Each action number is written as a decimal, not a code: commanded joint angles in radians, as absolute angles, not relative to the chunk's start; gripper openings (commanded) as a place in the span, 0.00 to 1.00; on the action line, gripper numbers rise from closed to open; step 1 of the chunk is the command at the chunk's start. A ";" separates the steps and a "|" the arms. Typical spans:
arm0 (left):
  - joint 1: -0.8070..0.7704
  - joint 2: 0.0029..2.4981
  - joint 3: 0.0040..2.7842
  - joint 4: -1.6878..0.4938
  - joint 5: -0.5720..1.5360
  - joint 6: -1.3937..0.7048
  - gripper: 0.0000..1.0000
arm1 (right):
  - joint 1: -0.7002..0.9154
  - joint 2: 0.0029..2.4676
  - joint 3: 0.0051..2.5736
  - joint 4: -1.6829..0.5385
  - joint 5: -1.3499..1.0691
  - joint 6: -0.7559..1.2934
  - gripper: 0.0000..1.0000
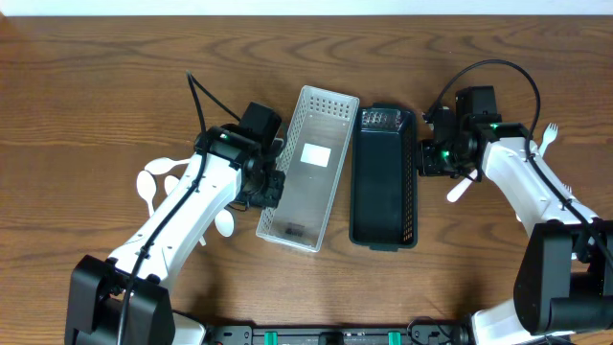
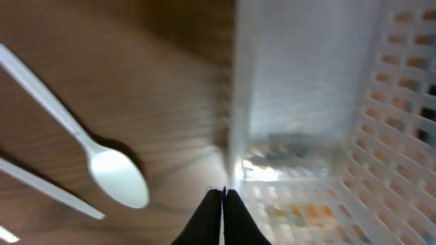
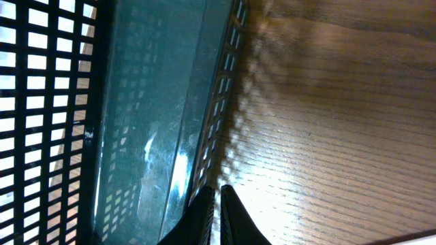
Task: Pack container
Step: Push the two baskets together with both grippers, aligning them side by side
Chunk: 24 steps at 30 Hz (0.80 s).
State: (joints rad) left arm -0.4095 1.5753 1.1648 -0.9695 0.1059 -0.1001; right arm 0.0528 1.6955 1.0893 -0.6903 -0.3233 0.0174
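left gripper (image 2: 223,196) closed by white basket (image 1: 311,196), spoon (image 2: 119,178) near — right gripper (image 3: 214,194) at dark basket (image 3: 136,122), jaws unclear

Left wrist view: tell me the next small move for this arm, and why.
Probably open the left end effector and shift it toward the white plastic spoon. Its tips are shut on nothing at the wall of the white perforated plastic basket, and the spoon lies unpacked on the wooden table beside it.
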 commanded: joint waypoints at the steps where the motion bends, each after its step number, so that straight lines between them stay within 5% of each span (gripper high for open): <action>1: -0.411 1.583 1.180 -0.952 0.023 -0.087 0.06 | 0.060 1.702 1.106 -0.688 -0.342 0.003 0.07; 24: -0.411 1.710 1.143 -0.963 0.135 -0.118 0.06 | 0.060 1.702 1.106 -0.675 -0.350 0.007 0.04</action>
